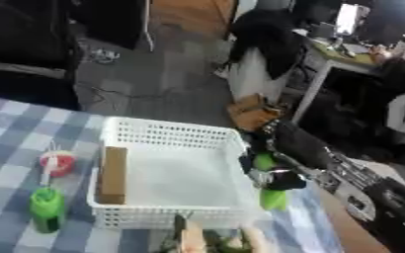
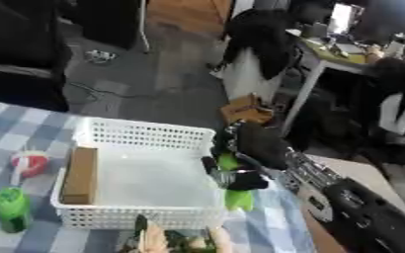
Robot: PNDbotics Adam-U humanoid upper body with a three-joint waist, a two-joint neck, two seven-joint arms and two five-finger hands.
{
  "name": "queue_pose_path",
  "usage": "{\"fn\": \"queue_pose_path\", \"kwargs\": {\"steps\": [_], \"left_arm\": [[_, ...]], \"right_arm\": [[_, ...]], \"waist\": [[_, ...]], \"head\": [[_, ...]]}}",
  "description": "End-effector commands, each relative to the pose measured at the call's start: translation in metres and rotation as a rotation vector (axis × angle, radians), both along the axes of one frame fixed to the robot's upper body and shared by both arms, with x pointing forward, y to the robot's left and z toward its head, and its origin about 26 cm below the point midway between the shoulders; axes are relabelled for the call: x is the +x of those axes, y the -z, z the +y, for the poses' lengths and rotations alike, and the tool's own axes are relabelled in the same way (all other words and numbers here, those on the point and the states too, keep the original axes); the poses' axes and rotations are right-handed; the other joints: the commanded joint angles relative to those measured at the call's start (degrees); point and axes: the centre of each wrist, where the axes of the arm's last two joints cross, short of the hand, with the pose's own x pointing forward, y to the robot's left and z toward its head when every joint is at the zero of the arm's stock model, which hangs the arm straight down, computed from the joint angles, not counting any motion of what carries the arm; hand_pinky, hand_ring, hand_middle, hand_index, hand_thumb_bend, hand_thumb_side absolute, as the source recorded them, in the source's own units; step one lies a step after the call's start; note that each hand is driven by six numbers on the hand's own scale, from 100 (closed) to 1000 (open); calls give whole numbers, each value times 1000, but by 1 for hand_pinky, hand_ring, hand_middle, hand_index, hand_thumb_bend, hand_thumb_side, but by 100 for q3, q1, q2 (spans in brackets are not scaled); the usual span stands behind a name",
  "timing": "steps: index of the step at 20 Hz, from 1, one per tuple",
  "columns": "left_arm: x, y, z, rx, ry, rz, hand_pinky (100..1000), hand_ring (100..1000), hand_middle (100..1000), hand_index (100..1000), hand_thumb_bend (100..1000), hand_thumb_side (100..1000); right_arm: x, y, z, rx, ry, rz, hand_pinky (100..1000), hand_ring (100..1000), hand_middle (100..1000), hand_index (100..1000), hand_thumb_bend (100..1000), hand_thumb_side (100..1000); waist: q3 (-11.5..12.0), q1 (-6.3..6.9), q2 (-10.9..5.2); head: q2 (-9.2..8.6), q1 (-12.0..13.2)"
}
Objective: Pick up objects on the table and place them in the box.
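A white lattice basket (image 1: 167, 132) stands on the blue checked table, with a tan wooden block (image 1: 112, 174) lying along its left inner wall. My right hand (image 1: 272, 170) hangs at the basket's right rim, its fingers curled round a light green object (image 1: 272, 197) that sticks out below and above the hand. Left of the basket stand a green bottle (image 1: 46, 209) and a small red round thing (image 1: 59, 163) with a white stick. My left hand is out of view.
At the table's front edge, below the basket, lie blurred pale and dark objects (image 1: 208, 240). Beyond the table are a grey floor, a brown bag (image 1: 254, 112), a desk and dark chairs.
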Motion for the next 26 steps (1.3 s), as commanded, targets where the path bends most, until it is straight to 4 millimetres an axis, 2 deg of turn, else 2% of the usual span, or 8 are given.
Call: {"fn": "queue_pose_path", "kwargs": {"steps": [1,6,13,17,21,26], "left_arm": [[-4,-4,-2,-21,21,-20,836,918,854,958,100,995],[-4,0,-1,-24,25,-12,837,917,853,956,100,997],[-4,1,-3,-23,38,-17,838,915,852,956,100,997],[-4,2,-3,-22,43,-14,838,910,852,956,100,997],[-4,3,-3,-21,49,-10,839,908,852,955,100,997],[-4,4,-3,-19,58,-9,840,907,851,954,100,999]], "right_arm": [[-5,-21,-3,-52,6,-48,100,100,100,333,100,784],[-6,-21,-5,-53,18,-67,100,100,100,333,100,782],[-7,-28,-6,-12,0,-120,100,100,100,332,100,779],[-8,-32,-8,0,-5,-138,100,100,100,333,100,778],[-8,-34,-10,5,-3,-154,100,100,100,334,100,777],[-8,-39,-11,33,-14,-197,100,100,100,334,100,775]], "waist": [[-3,-41,12],[10,-41,84],[35,-41,147],[48,-41,157],[95,-41,180],[92,-41,267]], "head": [[-154,-124],[-204,-144],[-153,-158],[-186,-174],[-208,-263],[-222,-276]]}}
